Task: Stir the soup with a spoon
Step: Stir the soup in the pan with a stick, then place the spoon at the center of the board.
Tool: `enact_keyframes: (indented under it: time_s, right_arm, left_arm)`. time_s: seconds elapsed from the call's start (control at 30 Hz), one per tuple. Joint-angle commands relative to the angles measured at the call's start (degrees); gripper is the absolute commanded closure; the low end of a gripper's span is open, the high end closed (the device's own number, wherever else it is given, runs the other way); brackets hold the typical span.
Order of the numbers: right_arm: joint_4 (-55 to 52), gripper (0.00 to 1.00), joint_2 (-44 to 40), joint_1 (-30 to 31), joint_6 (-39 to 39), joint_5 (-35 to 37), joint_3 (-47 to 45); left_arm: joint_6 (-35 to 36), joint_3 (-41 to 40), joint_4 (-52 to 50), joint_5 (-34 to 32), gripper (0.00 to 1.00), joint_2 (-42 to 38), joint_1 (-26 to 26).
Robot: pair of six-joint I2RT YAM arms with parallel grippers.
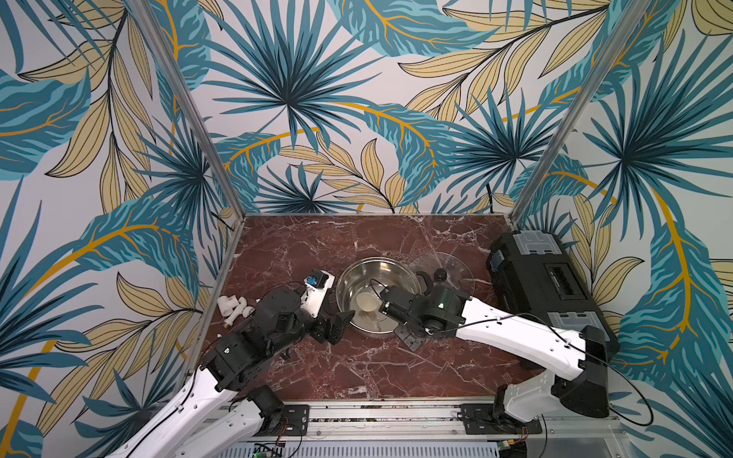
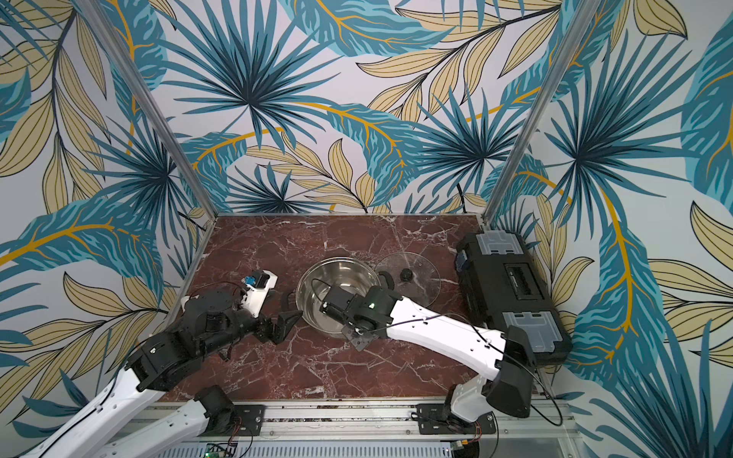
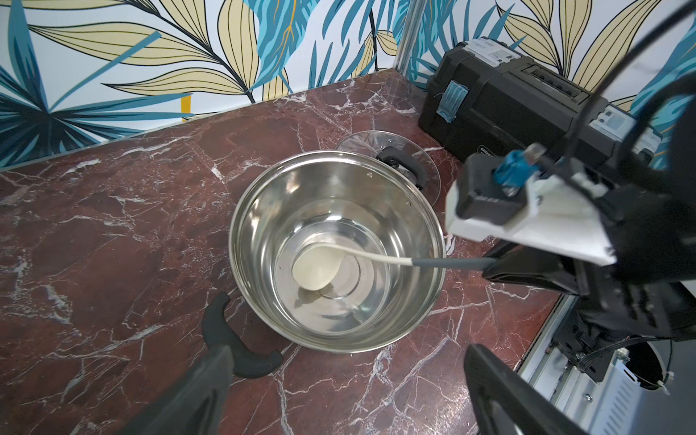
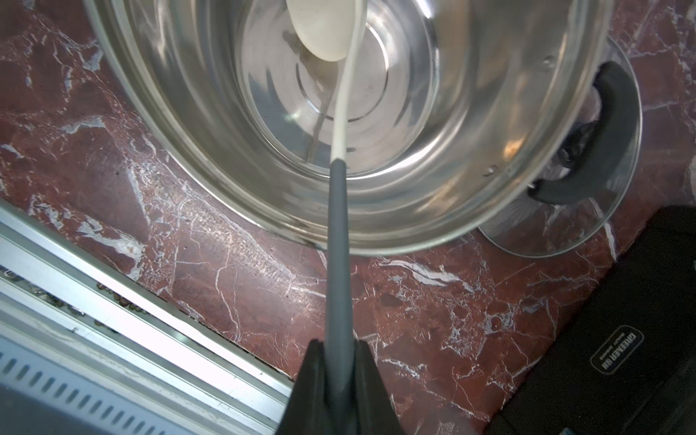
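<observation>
Inside the pot, in a top view, the spoon bowl is seen low near the base. In the left wrist view, the left gripper is spread beside the pot handle. In the right wrist view, the right gripper is pinched on the slim grey handle; a light, stiff, possibly slippery tool is judged, best held there.

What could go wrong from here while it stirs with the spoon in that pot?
1. The right claw pinches the spoon far out on its slim grey handle, so the spoon may twist or slip as the bowl drags on the bottom.
2. The open left claw holds nothing, so the pot may slide on the table, probably toward the glass lid lying right beside it.
3. The handle crosses the pot's rim; a wide sweep might lever against it.
</observation>
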Motion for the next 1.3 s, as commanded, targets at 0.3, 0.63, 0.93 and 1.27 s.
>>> enact_keyframes:
  time_s: [0.3, 0.63, 0.93, 1.27]
  right_arm:
    - [0.30, 1.00, -15.68, 0.20, 3.19, -0.08, 0.28]
    - [13.16, 1.00, -18.09, 8.68, 3.40, -21.73, -8.24]
    - [36.65, 1.00, -3.12, 14.52, 10.74, -23.35, -16.43]
    - [48.91, 1.00, 16.09, 14.37, 10.88, -26.82, -12.47]
  left_arm:
    - [-4.27, 10.21, -4.09, -2.80, 0.00, -3.70, 0.16]
    - [-3.62, 17.45, -10.42, -5.25, 0.00, -5.16, 0.13]
    - [-4.74, 13.08, -11.17, -7.13, 0.00, -9.59, 0.13]
    - [-6.39, 9.29, -10.65, -6.27, 0.00, -12.41, 0.13]
